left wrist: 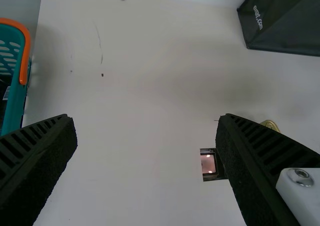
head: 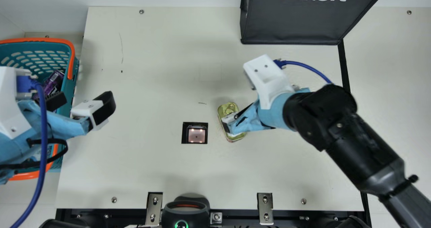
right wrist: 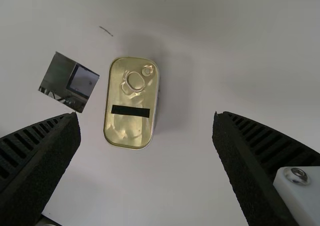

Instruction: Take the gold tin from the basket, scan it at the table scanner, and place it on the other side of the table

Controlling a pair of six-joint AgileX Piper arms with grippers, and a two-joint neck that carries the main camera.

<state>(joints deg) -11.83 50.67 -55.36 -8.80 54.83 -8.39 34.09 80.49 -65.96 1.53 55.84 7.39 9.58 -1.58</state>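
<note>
In the main view, the gold tin (head: 227, 108) lies flat on the table just right of the scanner window (head: 196, 135). My right gripper (head: 231, 123) is above it, partly covering it. The right wrist view has the whole tin (right wrist: 131, 136), with its pull ring and a black strip on top, between and beyond the spread fingers of my right gripper (right wrist: 145, 120); neither finger touches it. My left gripper (head: 80, 105) stands open at the right edge of the basket (head: 72, 86). In the left wrist view, nothing is between the fingers of my left gripper (left wrist: 146, 121).
Purple packages (head: 54, 81) lie inside the basket at the far left. A dark grey bag (head: 293, 22) stands at the back right of the table. A black device (head: 185, 213) sits at the front edge, near metal brackets (head: 265, 207).
</note>
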